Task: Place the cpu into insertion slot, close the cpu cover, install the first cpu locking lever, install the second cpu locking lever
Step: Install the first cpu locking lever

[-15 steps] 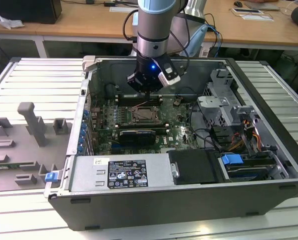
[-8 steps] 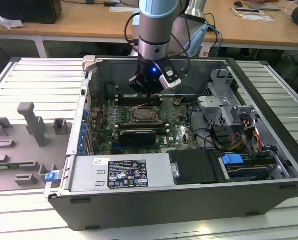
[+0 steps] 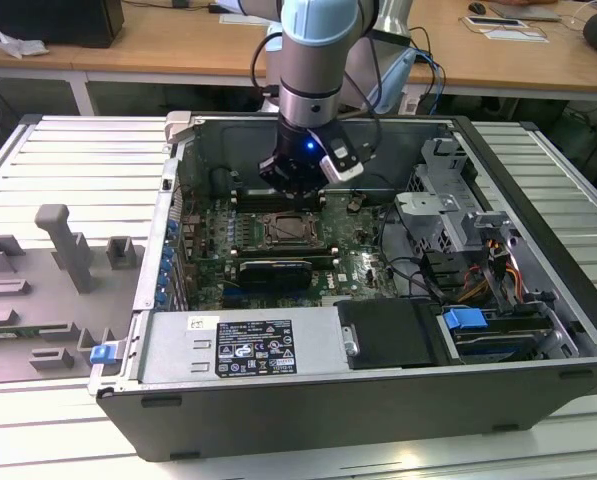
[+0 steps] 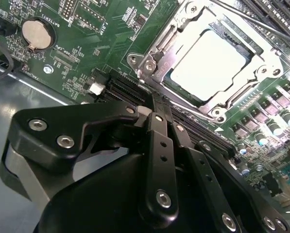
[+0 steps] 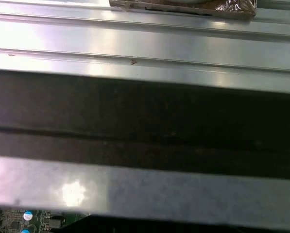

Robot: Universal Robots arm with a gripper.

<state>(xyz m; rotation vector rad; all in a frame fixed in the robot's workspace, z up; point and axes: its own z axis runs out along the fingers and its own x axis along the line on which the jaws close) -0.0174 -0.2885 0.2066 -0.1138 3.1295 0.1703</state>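
Observation:
The cpu lies silvery face up in the insertion slot in the middle of the green motherboard. The cpu cover, a silvery metal frame, lies flat over it, and the chip shows through its window. A thin locking lever runs along one side of the socket. In the exterior view my gripper hangs just above the board at the socket's far edge. In the second wrist view the gripper is shut with nothing in it, its tips just off a corner of the frame.
The open computer case surrounds the board; its wall is close by. Memory slots run beside the socket and a coin battery sits further off. A drive cage and cables fill the exterior view's right. A grey fixture stands outside on the exterior view's left.

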